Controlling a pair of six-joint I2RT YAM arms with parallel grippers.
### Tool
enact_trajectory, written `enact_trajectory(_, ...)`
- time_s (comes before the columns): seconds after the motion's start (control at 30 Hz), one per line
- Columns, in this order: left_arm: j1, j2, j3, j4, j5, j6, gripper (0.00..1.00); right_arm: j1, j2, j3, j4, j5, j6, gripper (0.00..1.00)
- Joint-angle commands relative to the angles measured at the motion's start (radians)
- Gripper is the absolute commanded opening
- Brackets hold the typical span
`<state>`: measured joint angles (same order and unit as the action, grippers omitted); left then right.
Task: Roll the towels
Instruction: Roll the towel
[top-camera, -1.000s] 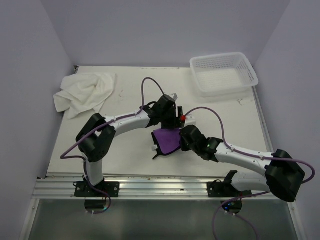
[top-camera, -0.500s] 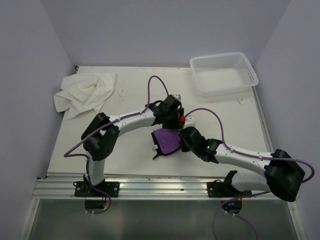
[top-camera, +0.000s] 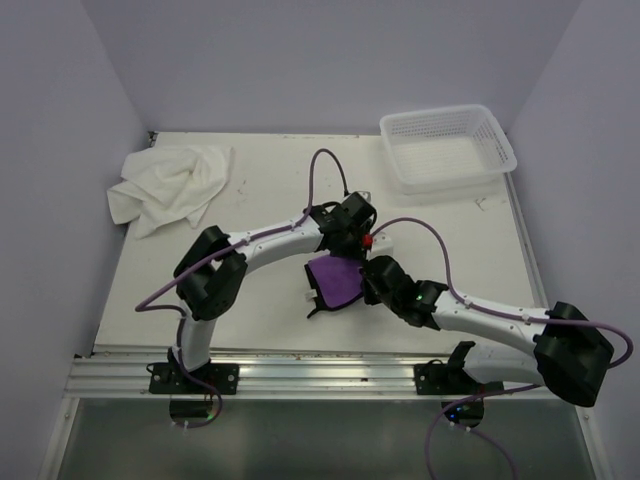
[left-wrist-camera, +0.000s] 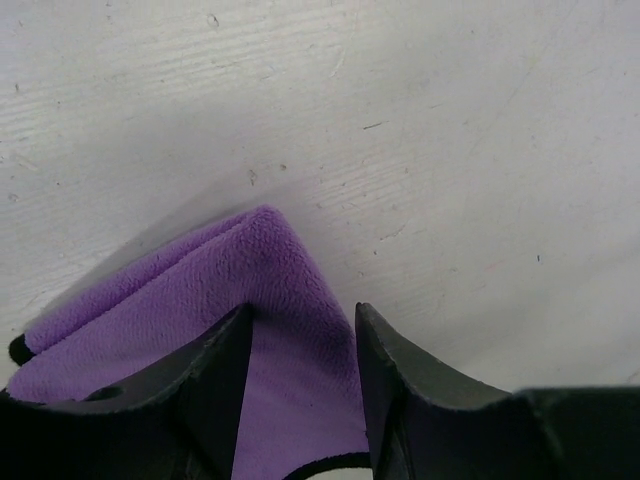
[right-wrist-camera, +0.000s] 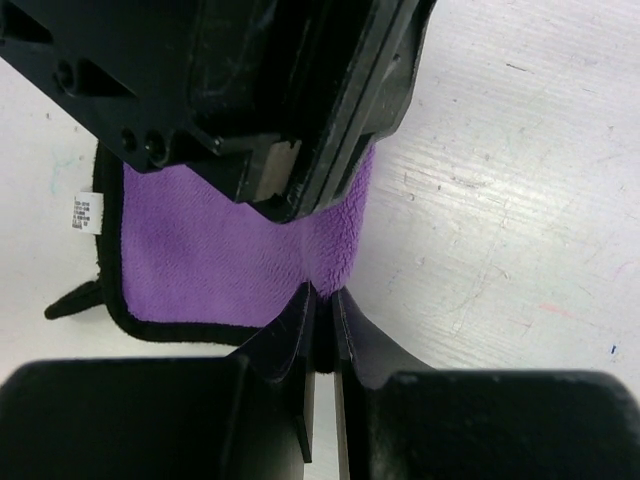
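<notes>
Both arms are crowded over the purple towel, mid-table and a little right of centre. The right pincer is clenched on the towel's near right edge, fingers all but touching, with only the dark edging and a sliver of pile between them. The left pincer points down at the far side, its fingers apart and straddling a soft purple fold. That reads as released, not gripping. The towel looks loosely folded rather than rolled, so the roll is barely begun, I'd say.

Now the danger. In the right wrist view the left pincer's black body sits just above the right fingertips, so any swing or lift could knock the two together. The right hold is thin; a sharp pull could strip the edging out and let the cloth flop. If the left fingers close too shallow, they may catch one layer only and open the fold. Pull along the table without turning, and the towel merely slides.

The white towel lies crumpled at the far left, well apart and not yet rolled. The basket sits far right.
</notes>
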<state>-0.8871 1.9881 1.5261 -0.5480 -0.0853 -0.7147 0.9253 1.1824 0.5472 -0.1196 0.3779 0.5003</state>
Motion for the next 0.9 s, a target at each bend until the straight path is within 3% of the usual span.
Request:
enact_trajectory(0.0, -0.007, 0.02, 0.054, -0.044, -0.054, 0.031, 0.48, 0.006, -0.032, -0.01, 0.051, 0.046, -0.006, 0.0)
enact_trajectory(0.4, -0.009, 0.026, 0.083, -0.061, -0.071, 0.046, 0.31, 0.014, -0.033, -0.018, 0.051, 0.053, 0.001, 0.0)
enact_trajectory(0.87, -0.009, -0.051, -0.07, 0.077, -0.077, -0.049, 0.13, 0.037, -0.033, -0.003, -0.002, 0.084, 0.007, 0.0)
